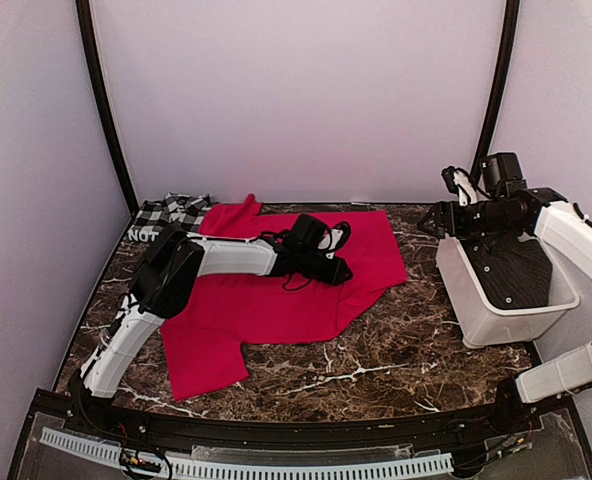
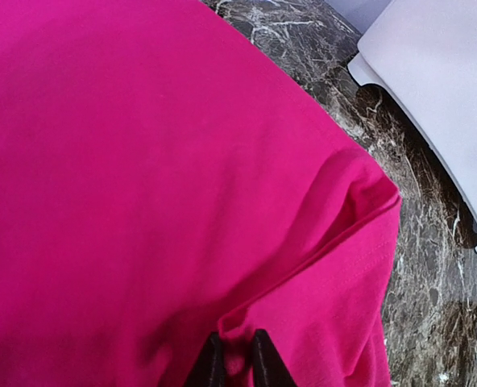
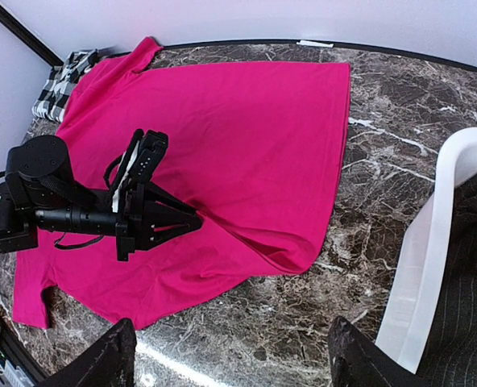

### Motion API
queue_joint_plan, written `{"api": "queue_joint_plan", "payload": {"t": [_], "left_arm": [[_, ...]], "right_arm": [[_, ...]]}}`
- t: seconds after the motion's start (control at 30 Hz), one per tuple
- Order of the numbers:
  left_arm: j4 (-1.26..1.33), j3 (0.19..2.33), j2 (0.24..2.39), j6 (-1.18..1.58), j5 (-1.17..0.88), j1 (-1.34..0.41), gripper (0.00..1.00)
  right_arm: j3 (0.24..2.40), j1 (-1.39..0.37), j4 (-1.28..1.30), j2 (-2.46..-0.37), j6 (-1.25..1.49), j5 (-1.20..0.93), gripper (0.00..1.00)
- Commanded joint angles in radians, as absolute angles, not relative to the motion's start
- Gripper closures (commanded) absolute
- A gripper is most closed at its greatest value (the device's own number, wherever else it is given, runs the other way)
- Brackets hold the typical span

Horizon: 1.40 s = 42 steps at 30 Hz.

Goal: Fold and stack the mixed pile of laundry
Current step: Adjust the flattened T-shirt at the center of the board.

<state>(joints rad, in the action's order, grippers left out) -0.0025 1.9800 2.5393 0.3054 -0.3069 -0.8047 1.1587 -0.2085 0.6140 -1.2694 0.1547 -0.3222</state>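
Pinching a raised crease of the plain bright red cloth garment (image 1: 276,310), the left pincer (image 2: 238,363) is clenched near its right hem. The garment lies spread on the dark marble worktop (image 1: 396,350), its far sleeve touching the crumpled black-and-white checked garment (image 1: 171,212) in the far-left corner. Bare marble separates the hem from the white plastic bin (image 1: 501,322), and over the bin's rim the right pincer (image 3: 230,322) hangs splayed.

We see the red garment (image 1: 276,305) as soft matt cloth. The table (image 1: 396,355) looks glossy, veined like marble; the bin (image 1: 501,322) is smooth plastic.
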Motion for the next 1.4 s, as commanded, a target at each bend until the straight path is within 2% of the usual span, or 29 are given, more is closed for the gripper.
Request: {"api": "queue_joint_plan", "payload": {"t": [0.0,0.17,0.33,0.63,0.83,0.9,0.93,1.0,1.03,1.1,1.17,1.37], "left_arm": [[-0.012,2.007,2.490,0.273,-0.324,-0.829,0.91],[-0.021,2.005,2.440,0.228,-0.321,-0.874,1.00],[-0.031,2.009,2.401,0.144,-0.322,-0.962,1.00],[0.034,1.979,2.424,0.146,-0.471,-1.085,1.00],[0.010,2.102,2.535,0.171,-0.483,-1.138,0.99],[-0.036,2.144,2.558,0.174,-0.471,-1.147,0.84],[-0.046,2.150,2.559,0.181,-0.471,-1.147,0.73],[-0.052,2.123,2.530,0.209,-0.476,-1.143,0.60],[-0.023,2.051,2.478,0.220,-0.477,-1.135,0.56],[0.071,1.876,2.352,0.248,-0.426,-1.121,0.41],[0.162,1.678,2.204,0.282,-0.375,-1.100,0.36],[0.262,1.146,1.792,0.507,-0.234,-0.931,0.35]], "right_arm": [[1.148,-0.202,0.600,-1.236,0.149,-0.328,0.22],[1.146,-0.202,0.604,-1.213,0.152,-0.331,0.22],[1.150,-0.202,0.613,-1.185,0.158,-0.329,0.22],[1.169,-0.202,0.650,-1.146,0.163,-0.313,0.22],[1.165,-0.202,0.660,-1.141,0.163,-0.316,0.22],[1.163,-0.202,0.661,-1.141,0.161,-0.322,0.22],[1.162,-0.202,0.661,-1.142,0.160,-0.329,0.22],[1.155,-0.202,0.656,-1.143,0.157,-0.342,0.22],[1.150,-0.202,0.652,-1.145,0.157,-0.351,0.22],[1.144,-0.204,0.641,-1.148,0.156,-0.370,0.22],[1.134,-0.211,0.624,-1.154,0.162,-0.397,0.23],[1.115,-0.323,0.610,-1.212,0.146,-0.390,0.23]]}}
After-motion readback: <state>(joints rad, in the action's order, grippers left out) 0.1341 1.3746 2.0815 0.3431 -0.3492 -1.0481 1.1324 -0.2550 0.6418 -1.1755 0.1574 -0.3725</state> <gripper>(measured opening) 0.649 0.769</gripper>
